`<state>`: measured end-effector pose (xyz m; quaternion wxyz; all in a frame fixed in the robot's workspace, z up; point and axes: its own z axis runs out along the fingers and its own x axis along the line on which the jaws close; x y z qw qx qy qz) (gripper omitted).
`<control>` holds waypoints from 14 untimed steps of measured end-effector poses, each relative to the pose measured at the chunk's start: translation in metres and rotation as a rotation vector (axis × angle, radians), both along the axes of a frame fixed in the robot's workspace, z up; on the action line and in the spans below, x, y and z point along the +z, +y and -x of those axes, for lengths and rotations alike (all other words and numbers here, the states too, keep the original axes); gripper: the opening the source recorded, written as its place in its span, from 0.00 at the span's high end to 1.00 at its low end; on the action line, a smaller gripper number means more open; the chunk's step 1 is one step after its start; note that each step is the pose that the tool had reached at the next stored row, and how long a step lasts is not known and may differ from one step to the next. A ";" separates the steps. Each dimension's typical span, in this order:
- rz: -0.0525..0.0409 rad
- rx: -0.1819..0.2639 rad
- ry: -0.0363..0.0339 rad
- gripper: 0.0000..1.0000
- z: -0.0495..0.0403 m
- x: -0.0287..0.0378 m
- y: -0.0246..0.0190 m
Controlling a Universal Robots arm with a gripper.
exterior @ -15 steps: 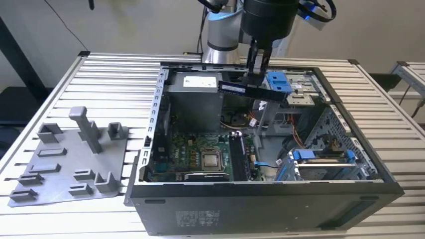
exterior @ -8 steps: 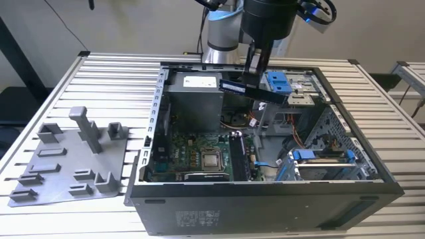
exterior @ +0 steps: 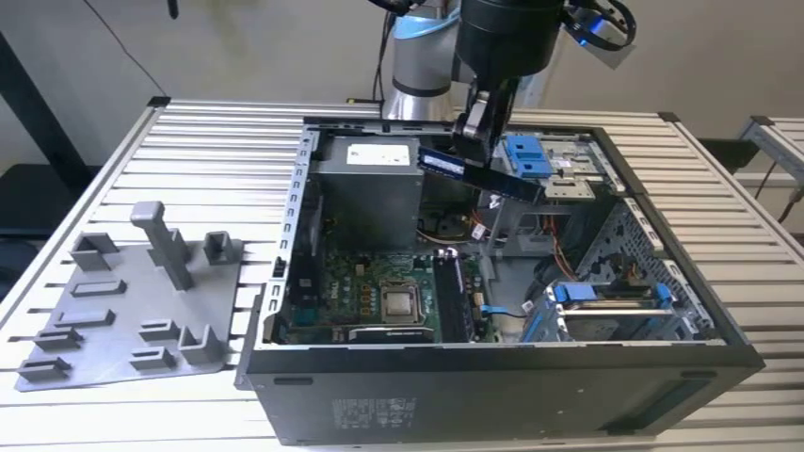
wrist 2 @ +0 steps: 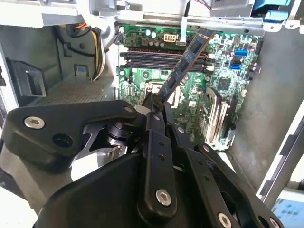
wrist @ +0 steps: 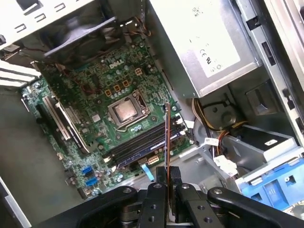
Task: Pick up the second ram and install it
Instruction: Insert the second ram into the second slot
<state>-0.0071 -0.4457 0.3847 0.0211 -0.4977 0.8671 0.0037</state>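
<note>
one thin, flat dark blue memory stick with black chips, the second ram (exterior: 484,177), hangs tilted above the open black metal computer case (exterior: 503,395), near its far edge. it is clear of the green motherboard (exterior: 364,282) and the long black slots (wrist: 142,145). the black gripper (exterior: 468,141) is clamped on one end of the stick. a grey plastic fixture plate (exterior: 126,320) lies at the near corner of the slatted metal table (exterior: 226,132), on the exterior view's left.

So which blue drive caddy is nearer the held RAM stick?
The blue drive caddy beside the RAM stick, at the far end; the other caddy sits near the camera.
</note>
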 end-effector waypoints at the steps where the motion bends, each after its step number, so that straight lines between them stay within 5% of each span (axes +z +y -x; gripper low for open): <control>1: 0.0000 -0.014 0.0000 0.86 0.0000 0.0000 0.0000; 14: 0.0000 -0.219 0.0000 0.86 0.0000 -0.0005 0.0000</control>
